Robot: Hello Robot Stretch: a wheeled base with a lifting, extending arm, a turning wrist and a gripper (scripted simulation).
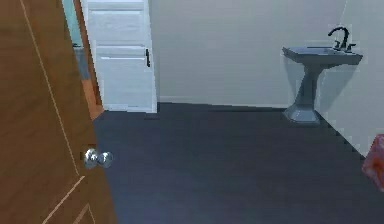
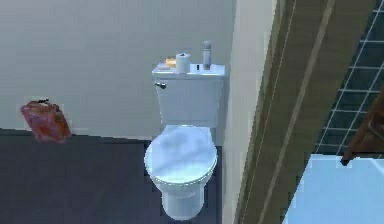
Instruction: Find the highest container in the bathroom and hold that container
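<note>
tall slim grey bottle stands upright on the white toilet tank, highest thing there, w/ a paper roll just left of it & a small orange blob further left. toilet lid down, glossy, oval. crumpled red bag-like thing on the dark floor by the wall. grey pedestal sink, dark tap. wooden door, round metal knob. end effector state: can't tell.

1 brown door, 1 white door, 1 sink, 1 toilet; on tank, 12 o'clock: 1 paper roll, 1 grey bottle.
</note>
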